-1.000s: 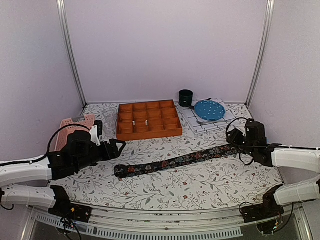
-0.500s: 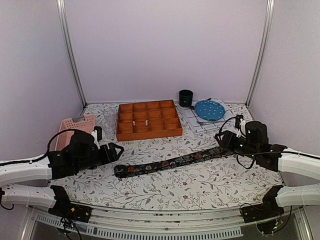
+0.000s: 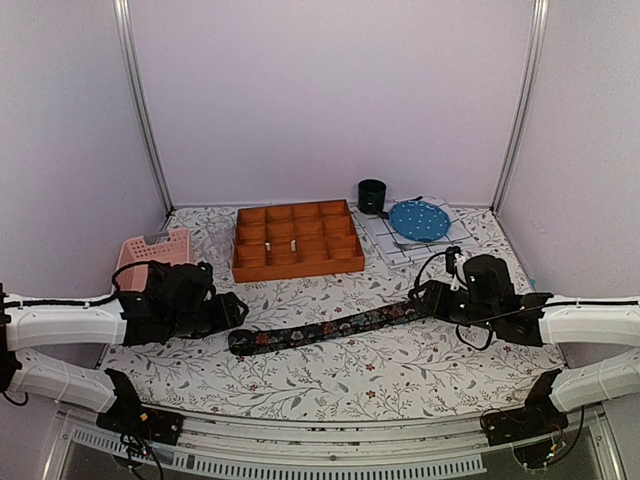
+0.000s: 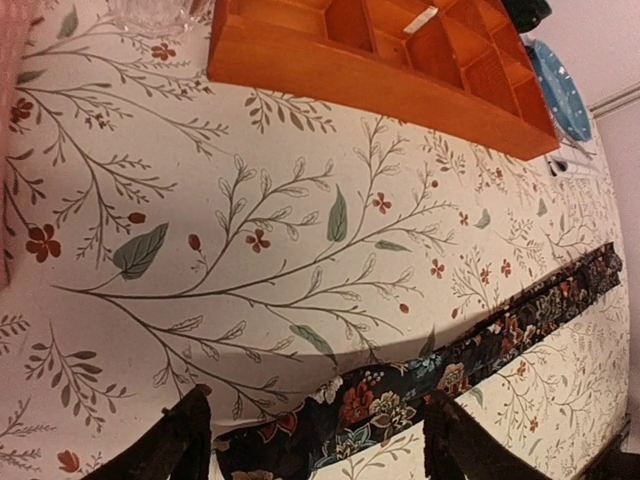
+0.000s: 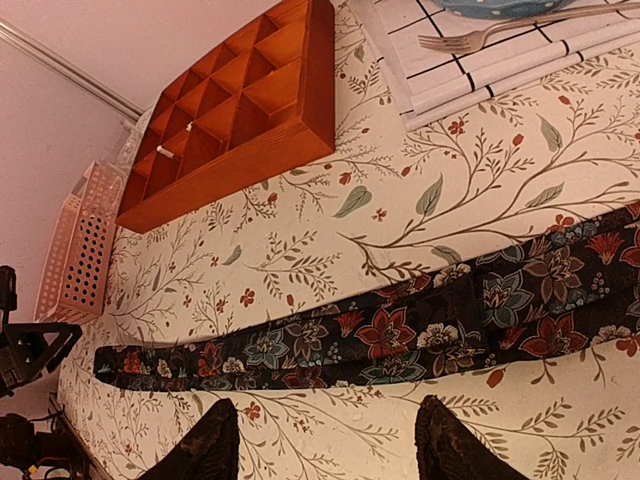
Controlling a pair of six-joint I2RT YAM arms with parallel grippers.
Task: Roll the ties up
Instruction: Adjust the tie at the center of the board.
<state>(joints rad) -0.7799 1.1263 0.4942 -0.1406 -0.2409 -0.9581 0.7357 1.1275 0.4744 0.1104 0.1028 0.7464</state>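
Dark floral tie [image 3: 340, 325] lies stretched across the worktop [image 3: 400, 375]; I lose its right end under my right claw [image 5: 325, 440], its left end sits near my left claw [image 4: 315, 435]. Both claws are spread, holding nothing.

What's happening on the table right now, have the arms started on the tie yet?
Not really. One tie lies flat and unrolled, stretched diagonally across the floral tablecloth in front of the orange divided tray. The left gripper is at the tie's left end, fingers open on either side of the fabric. The right gripper is open, short of its right end. Neither has closed on it.
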